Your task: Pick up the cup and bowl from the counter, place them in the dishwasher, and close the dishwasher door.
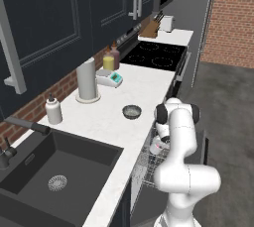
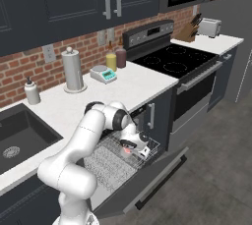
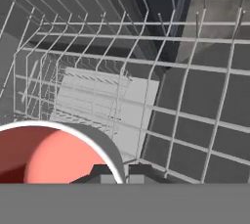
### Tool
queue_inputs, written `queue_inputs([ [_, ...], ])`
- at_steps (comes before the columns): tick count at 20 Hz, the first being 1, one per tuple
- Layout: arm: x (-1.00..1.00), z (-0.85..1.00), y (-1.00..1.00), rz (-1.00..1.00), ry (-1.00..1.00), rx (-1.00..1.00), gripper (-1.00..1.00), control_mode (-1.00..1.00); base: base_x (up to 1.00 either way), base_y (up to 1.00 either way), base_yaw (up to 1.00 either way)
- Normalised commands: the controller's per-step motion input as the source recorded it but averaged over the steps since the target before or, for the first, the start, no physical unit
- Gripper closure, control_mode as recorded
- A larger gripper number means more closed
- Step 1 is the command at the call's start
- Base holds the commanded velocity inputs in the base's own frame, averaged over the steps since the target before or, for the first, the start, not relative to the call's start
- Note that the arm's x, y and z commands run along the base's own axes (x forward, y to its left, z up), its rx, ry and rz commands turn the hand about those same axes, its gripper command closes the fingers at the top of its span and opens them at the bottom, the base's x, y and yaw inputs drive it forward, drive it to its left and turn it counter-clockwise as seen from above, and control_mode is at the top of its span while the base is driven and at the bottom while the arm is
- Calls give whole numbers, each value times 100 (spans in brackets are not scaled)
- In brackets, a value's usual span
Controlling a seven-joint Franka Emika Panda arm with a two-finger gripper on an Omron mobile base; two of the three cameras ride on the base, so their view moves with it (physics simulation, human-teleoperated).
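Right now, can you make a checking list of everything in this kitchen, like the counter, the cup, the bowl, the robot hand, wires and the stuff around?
Surface: long white speckled counter, black sink set into it.
Job's things: small white cup with reddish-pink inside held over the silvery wire rack of the open dishwasher; dark grey metallic bowl on the counter; dark drop-down dishwasher door lowered.
Clutter: tall grey cylinder, white pump bottle, small white kitchen scale, two jars.
Grippers: two-finger gripper closed around the cup's rim.
Cables: nothing seen.
Surroundings: black stovetop, knife block, white toaster, brick wall.
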Motion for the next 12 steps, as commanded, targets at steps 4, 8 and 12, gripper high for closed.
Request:
queue_inputs([
  [4, -17, -88, -36, 0, 9, -2, -100, -100, 0, 0, 0],
  [8, -46, -76, -71, 0, 0, 0, -100, -100, 0, 0, 0],
  [12, -61, -8, -39, 0, -3, 5, -100, -100, 0, 0, 0],
])
